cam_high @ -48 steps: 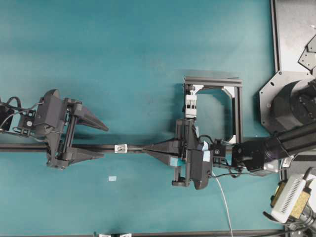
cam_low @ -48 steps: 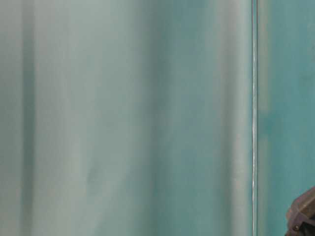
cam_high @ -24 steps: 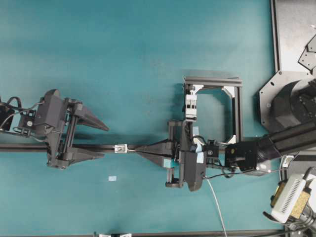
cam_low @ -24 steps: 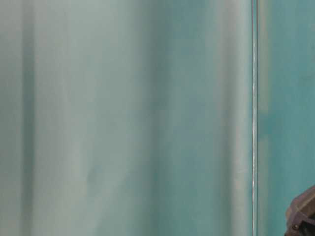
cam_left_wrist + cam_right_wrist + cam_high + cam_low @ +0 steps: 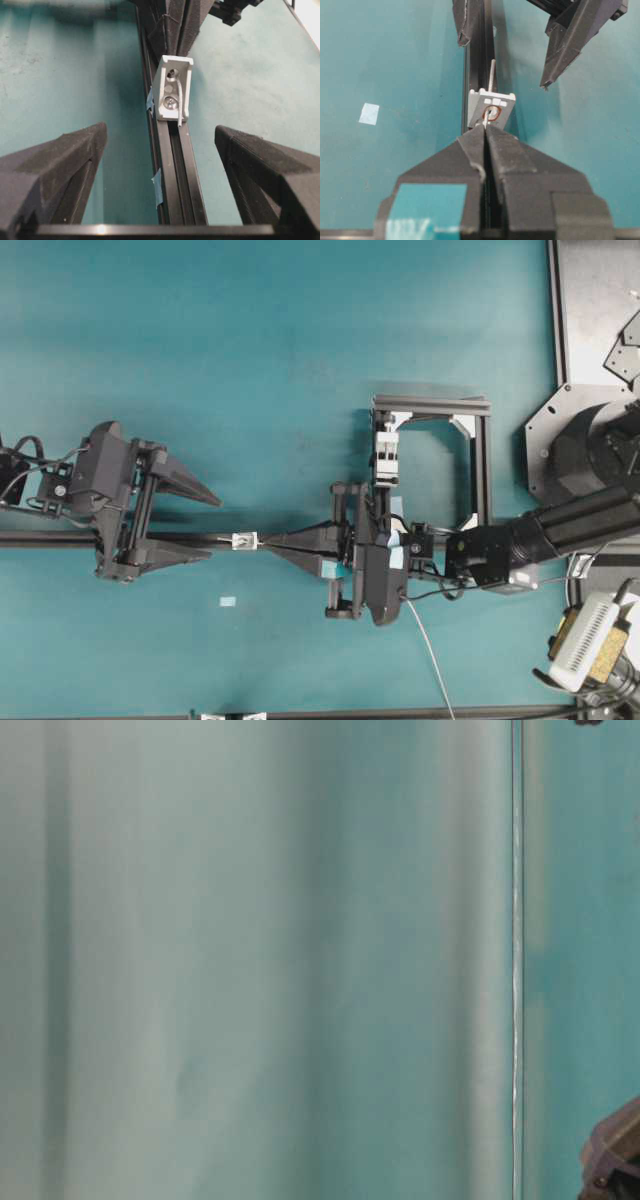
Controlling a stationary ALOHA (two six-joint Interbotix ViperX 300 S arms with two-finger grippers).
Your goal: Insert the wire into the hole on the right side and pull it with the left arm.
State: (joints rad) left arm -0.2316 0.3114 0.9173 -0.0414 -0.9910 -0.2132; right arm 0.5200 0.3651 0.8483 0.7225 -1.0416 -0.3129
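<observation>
Threading stage, viewed around the small silvery-white metal bracket (image 5: 173, 88) bolted to the black slotted rail (image 5: 176, 165) on the teal worktop (image 5: 300, 360).

Lying through the tiny hole (image 5: 492, 113) in that bracket: the very thin, pale grey-white wire (image 5: 179, 106), with a short free end projecting on the bracket's left-arm side and drooping slightly along the rail.

Pressing up to the bracket's other face: the blue-taped black right tool (image 5: 485, 129), jaws fully closed on the wire, tips almost touching the bracket. Trailing away behind this tool, toward the worktop's near edge: the long remainder of the wire.

Waiting on the bracket's far side, close to it: the black left tool (image 5: 205, 529) with pointed triangular fingers (image 5: 70, 150), spread wide and holding nothing, straddling the rail.

Handling, as judged: very light, limp over any length, stiff only across a short span, smooth and likely to slip from a loose pinch; prone to kinking if bent sharply at the hole. Best hold for pulling: the protruding end just beside the bracket, pinched squarely between the fingertips, drawing straight along the rail.
</observation>
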